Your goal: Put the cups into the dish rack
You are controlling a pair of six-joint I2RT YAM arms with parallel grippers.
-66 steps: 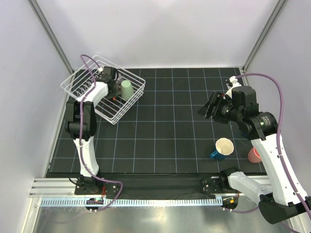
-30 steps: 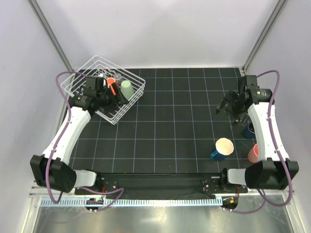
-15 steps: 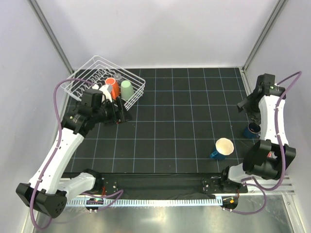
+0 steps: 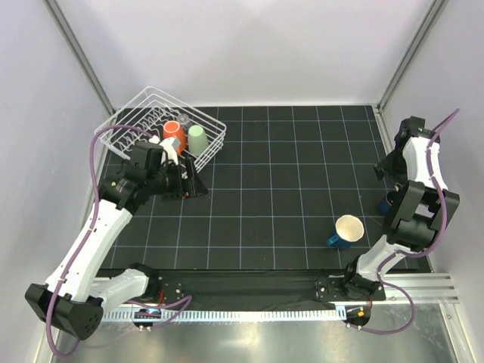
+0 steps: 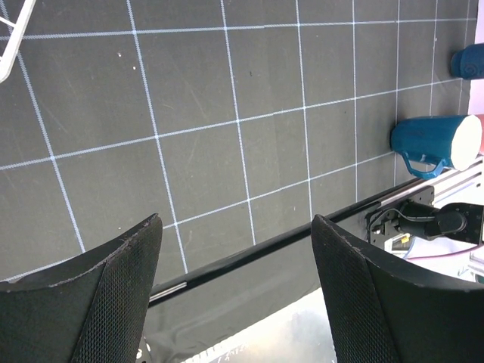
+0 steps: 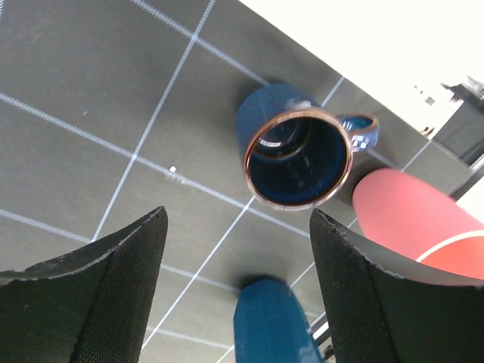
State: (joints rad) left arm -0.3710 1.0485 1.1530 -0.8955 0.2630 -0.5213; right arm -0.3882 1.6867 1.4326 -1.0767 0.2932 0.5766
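So the dish rack (image 4: 130, 121) is sitting in the far-left corner of the tabletop (image 4: 265, 189), and it's already holding the orange cup (image 4: 172, 133) and the pale green cup (image 4: 198, 139). We're spotting the clear glass in there too.

The rest is sitting well apart from the rack, over on the right side. The right tool (image 6: 236, 219) is hanging over that cluster with its fingers spread wide and nothing in them. The dark blue mug (image 6: 295, 155) is standing upright right in front of it, so we're staring straight down its mouth. Its long axis is pointing back at the tool, and its handle is sticking out on the far side. It's sitting a bit off-centre, closer to one finger than the other. The pink cup (image 6: 404, 219) is lying just beside it, and the cream-lined mug (image 4: 348, 229) is standing upright nearby.

The left tool (image 5: 236, 223) is also gaping wide and empty, hovering just beside the rack. So we're figuring the right arm is the one for this grab, probably needing a small sideways shift first.
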